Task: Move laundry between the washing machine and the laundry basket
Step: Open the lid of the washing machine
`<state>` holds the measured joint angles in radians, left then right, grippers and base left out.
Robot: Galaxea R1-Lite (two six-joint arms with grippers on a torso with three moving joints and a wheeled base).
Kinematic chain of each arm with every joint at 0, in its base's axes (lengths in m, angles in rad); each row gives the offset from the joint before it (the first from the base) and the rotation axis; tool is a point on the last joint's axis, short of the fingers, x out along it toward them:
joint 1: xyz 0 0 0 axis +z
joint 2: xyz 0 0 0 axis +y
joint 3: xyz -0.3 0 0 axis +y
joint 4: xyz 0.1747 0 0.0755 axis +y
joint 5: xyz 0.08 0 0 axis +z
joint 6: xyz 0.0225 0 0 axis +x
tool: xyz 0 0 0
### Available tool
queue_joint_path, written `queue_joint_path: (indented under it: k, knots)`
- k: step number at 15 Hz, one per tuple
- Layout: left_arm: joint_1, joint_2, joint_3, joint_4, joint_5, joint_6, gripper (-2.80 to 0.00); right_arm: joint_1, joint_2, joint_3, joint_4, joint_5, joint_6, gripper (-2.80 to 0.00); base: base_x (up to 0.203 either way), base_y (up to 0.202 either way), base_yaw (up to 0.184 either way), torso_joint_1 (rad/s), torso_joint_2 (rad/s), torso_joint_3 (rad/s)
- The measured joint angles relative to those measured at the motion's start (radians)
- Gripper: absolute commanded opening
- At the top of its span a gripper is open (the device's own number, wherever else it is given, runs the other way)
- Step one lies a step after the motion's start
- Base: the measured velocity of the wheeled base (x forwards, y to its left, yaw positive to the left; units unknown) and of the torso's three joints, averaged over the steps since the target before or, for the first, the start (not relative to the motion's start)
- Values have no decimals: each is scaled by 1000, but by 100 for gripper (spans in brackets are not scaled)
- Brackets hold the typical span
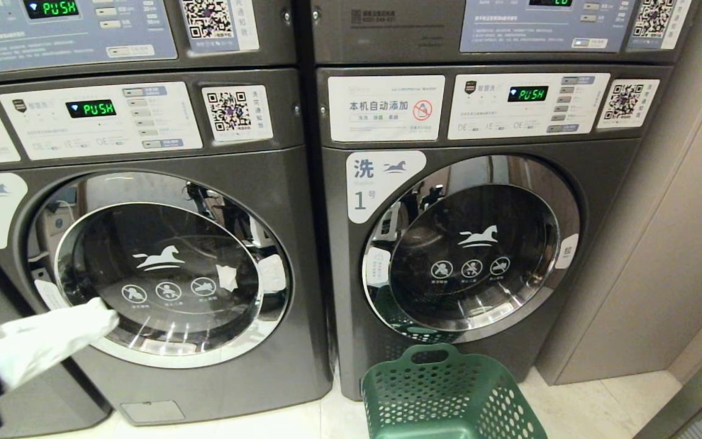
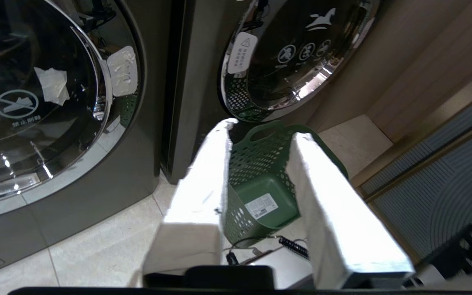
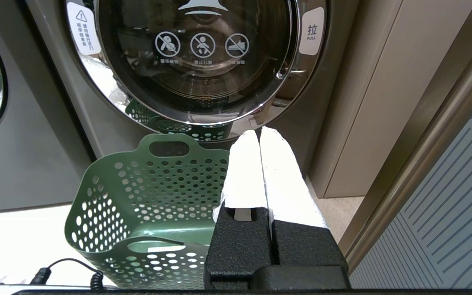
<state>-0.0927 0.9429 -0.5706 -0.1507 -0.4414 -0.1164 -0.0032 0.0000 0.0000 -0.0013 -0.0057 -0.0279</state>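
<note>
The washing machine (image 1: pixel 278 201), dark grey with a white label 2, fills the left; its chrome-rimmed round glass door (image 1: pixel 162 271) is closed. My left gripper (image 1: pixel 102 316), wrapped in white, reaches in from the lower left to the door's left rim. In the left wrist view the left gripper (image 2: pixel 265 130) is open with nothing between its fingers (image 2: pixel 197 184). The green perforated laundry basket (image 1: pixel 448 396) stands on the floor before the right-hand machine and looks empty (image 3: pixel 150 192). My right gripper (image 3: pixel 258 133) hangs shut beside the basket. The laundry is out of view.
A matching machine labelled 1 (image 1: pixel 448 256) stands to the right, door closed, with further machines stacked above. A beige wall panel (image 1: pixel 668 244) closes off the right side. Pale floor tiles (image 1: pixel 601 402) run around the basket. A black coiled cable (image 2: pixel 295 246) lies under the left arm.
</note>
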Motion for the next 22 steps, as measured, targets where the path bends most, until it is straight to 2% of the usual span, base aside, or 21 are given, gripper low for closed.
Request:
queue_joint_path:
  k: [4,8,10,12,15,17,18,22]
  knots:
    - [-12,435,-94,-280,23,8,0,0,0,0,0,0,0,-280,0,0,0,0,0,0]
    - [-14,807,-141,-663,102,104,0,0,0,0,0,0,0,-280,0,0,0,0,0,0]
    - [-11,911,-88,-822,129,146,0,0,0,0,0,0,0,-280,0,0,0,0,0,0]
    - [4,983,-49,-916,147,156,0,0,0,0,0,0,0,-280,0,0,0,0,0,0]
    - [21,1099,-30,-1094,124,153,0,0,0,0,0,0,0,-280,0,0,0,0,0,0]
    - [41,1156,-24,-1179,44,153,0,0,0,0,0,0,0,-280,0,0,0,0,0,0]
    - [52,1183,-27,-1185,13,154,0,0,0,0,0,0,0,-280,0,0,0,0,0,0]
    - [69,1268,-76,-1187,-7,153,0,0,0,0,0,0,0,-280,0,0,0,0,0,0]
